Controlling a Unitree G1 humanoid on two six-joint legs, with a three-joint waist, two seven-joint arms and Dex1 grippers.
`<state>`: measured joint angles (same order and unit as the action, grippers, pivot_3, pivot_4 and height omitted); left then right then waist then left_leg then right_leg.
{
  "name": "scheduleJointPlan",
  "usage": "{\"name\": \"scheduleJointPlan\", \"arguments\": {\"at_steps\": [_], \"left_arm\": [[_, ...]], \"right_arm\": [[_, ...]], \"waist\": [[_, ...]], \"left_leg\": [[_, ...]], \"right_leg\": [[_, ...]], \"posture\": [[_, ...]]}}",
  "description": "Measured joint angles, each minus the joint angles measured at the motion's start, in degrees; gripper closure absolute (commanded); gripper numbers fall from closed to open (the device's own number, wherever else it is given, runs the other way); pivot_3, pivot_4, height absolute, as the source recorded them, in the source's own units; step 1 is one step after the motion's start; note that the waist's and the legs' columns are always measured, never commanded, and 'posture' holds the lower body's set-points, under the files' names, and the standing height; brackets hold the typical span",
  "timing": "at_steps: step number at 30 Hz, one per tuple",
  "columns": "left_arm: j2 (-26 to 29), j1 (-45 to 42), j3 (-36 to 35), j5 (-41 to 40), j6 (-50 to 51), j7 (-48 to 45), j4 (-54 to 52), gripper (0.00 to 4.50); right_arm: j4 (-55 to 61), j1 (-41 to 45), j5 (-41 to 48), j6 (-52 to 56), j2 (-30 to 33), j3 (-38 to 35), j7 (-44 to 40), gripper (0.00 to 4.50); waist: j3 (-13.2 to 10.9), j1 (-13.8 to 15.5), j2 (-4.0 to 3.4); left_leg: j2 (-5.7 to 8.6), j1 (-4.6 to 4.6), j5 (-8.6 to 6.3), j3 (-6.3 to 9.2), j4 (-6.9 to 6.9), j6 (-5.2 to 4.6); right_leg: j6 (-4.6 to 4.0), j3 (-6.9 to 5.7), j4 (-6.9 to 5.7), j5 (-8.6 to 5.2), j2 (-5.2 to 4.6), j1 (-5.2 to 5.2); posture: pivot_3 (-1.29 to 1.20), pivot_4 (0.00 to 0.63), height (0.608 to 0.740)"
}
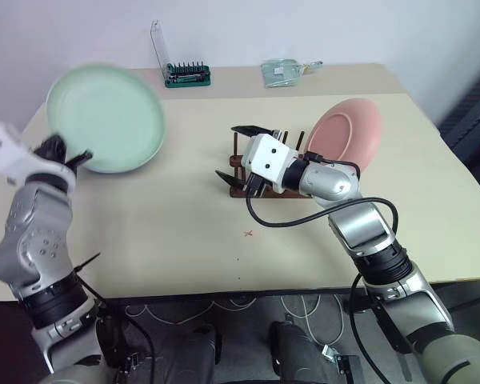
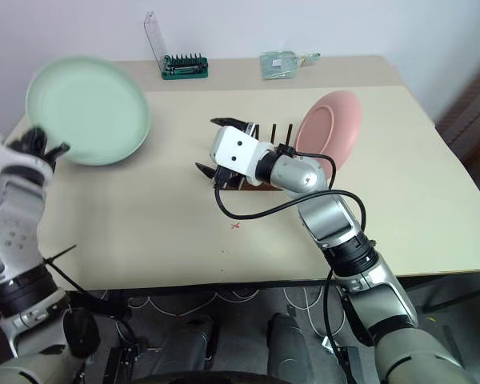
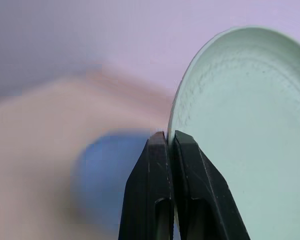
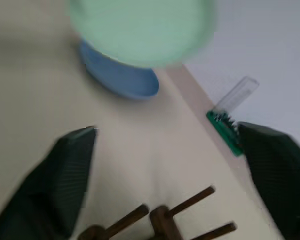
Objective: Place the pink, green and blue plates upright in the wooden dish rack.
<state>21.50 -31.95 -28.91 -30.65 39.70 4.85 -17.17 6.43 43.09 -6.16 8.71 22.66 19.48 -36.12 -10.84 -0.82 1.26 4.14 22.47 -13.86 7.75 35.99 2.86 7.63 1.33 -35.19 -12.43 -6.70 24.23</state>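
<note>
The left pincer [image 3: 169, 142] is pinching the green plate [image 1: 106, 117] by its rim, holding it up over the blue plate [image 4: 121, 77] on the worktop [image 1: 184, 232]. The right pincer [image 1: 238, 152] is gaping wide, holding nothing, by the wooden dish rack [image 2: 266, 134], where the pink plate [image 1: 346, 136] is standing.

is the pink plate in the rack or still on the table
In the rack: the pink plate stands on edge among the pegs of the wooden dish rack.

soft, even daylight, faint shadows, motion blur on the green plate [image 1: 106, 117] and wrist views
</note>
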Motion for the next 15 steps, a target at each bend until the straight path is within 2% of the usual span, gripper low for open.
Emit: {"name": "scheduleJointPlan", "arguments": {"at_steps": [8, 13, 15], "left_arm": [[-3.1, -5.1, 13.5, 1.6, 1.6, -1.3, -1.1, 4.5], [-7.6, -7.2, 15.8, 1.3, 2.1, -0.8, -2.0, 4.5], [-8.9, -7.5, 16.2, 1.1, 2.2, -0.9, -2.0, 4.5]], "right_arm": [[-5.2, 2.0, -13.3, -10.6, 1.2, 3.4, 4.1, 0.04], [-8.1, 2.1, -19.3, -14.5, 1.8, 4.6, 6.0, 0.04], [-9.4, 2.1, -21.8, -15.3, 2.2, 4.8, 6.8, 0.56]], "waist": [[0.0, -0.2, 0.0], [0.0, -0.2, 0.01], [0.0, -0.2, 0.01]], "left_leg": [[-0.02, -0.01, 0.11, -0.01, -0.02, 0.19], [-0.02, 0.0, 0.14, 0.0, -0.01, 0.22], [-0.02, 0.0, 0.14, -0.01, -0.01, 0.23]], "right_leg": [[0.0, 0.01, -0.02, 0.0, 0.02, 0.03], [0.0, 0.01, -0.02, 0.0, 0.02, 0.04], [0.0, 0.01, -0.02, 0.0, 0.02, 0.03]], "posture": [[0.0, 0.15, 0.74], [0.0, 0.15, 0.74], [0.0, 0.15, 0.74]]}}
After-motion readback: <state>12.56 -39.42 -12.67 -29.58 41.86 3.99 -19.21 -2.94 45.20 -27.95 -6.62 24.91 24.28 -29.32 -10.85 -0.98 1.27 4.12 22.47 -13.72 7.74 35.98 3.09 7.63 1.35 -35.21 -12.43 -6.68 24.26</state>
